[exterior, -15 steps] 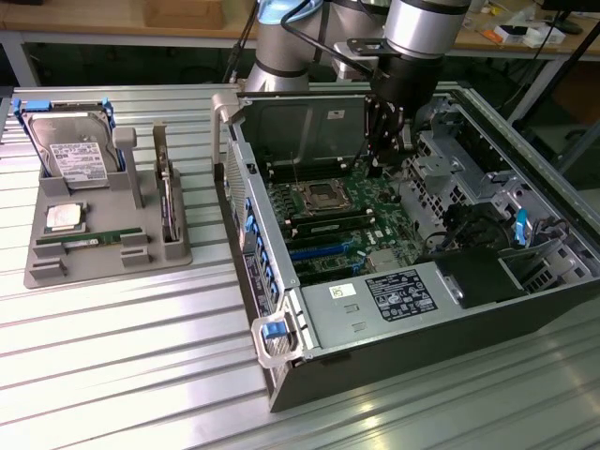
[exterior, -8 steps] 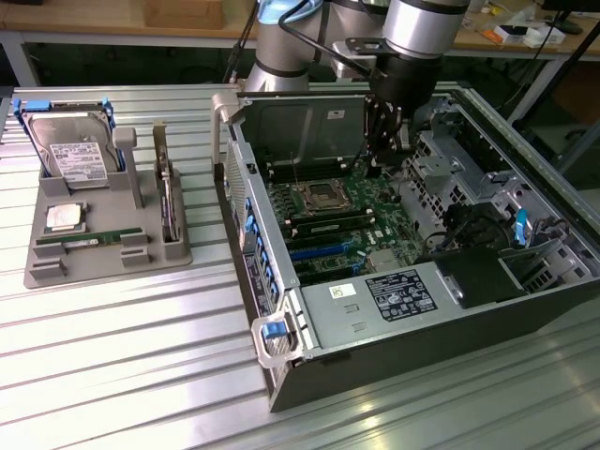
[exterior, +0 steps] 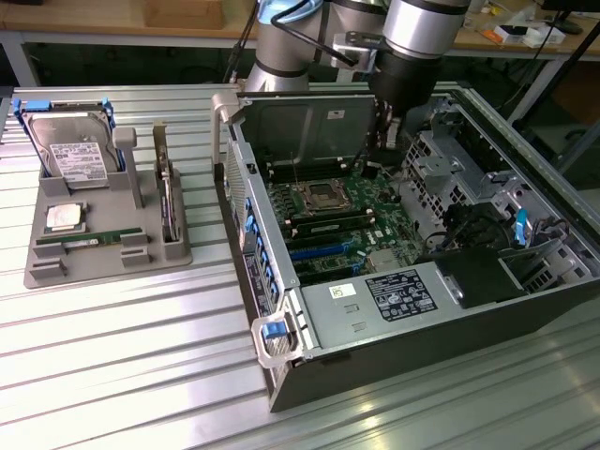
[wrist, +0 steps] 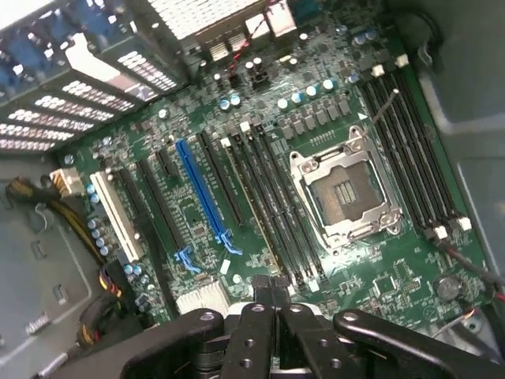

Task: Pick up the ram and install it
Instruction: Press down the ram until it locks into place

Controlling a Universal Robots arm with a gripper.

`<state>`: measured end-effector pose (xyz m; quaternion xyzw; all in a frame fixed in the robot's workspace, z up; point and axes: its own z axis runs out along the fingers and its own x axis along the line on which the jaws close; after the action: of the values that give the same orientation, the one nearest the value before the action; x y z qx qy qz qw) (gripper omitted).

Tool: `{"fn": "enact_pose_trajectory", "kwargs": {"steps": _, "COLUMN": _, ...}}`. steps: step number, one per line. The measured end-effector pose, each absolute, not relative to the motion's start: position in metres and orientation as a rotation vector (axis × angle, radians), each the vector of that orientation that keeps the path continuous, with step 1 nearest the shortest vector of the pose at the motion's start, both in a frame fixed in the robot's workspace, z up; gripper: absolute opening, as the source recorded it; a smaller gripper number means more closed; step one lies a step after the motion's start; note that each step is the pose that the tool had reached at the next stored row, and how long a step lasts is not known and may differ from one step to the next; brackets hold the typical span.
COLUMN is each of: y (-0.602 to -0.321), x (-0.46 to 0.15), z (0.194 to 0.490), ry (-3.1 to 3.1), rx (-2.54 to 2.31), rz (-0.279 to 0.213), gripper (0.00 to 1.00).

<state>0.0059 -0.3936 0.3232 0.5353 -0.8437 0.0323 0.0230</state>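
Ribbed metal tabletop (exterior: pixel 141 356) stretches under everything you see, with a cluttered workbench (exterior: pixel 525 37) running along the back. At the exterior view's left sits a grey parts tray (exterior: pixel 42 272). In it you have a hard drive (exterior: pixel 75 150) standing at the back, a square silver processor chip (exterior: pixel 66 217) lying flat in front of that, and the ram (exterior: pixel 94 240), a thin green stick, lying flat in its slot near the tray's front edge. Just to the exterior view's right of the stick, a taller card with a metal bracket (exterior: pixel 167 202) stands upright on its edge.

Moving right, you come to the open computer case (exterior: pixel 394 366), lying on its side with its interior exposed. A blue latch handle (exterior: pixel 273 330) sits at its near corner. Inside, the green motherboard (exterior: pixel 323 234) shows an empty processor socket (exterior: pixel 317 197) with long black memory slots (exterior: pixel 328 225) on either side of it, plus a blue expansion slot (wrist: pixel 201 193) that you can see from the wrist view.

Your arm (exterior: pixel 412 37) reaches down into the case at the back, above the motherboard and well apart from the tray. The gripper (wrist: pixel 272 304) hangs over the board near the memory slots, its fingers (wrist: pixel 256 316) pressed together with nothing between them.
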Motion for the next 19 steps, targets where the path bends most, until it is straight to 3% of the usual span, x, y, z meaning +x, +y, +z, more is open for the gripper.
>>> {"fn": "enact_pose_trajectory", "kwargs": {"steps": 19, "y": -0.3936, "x": 0.0059, "z": 0.318, "ry": -2.979, "rx": 0.771, "rz": 0.073, "gripper": 0.11}}
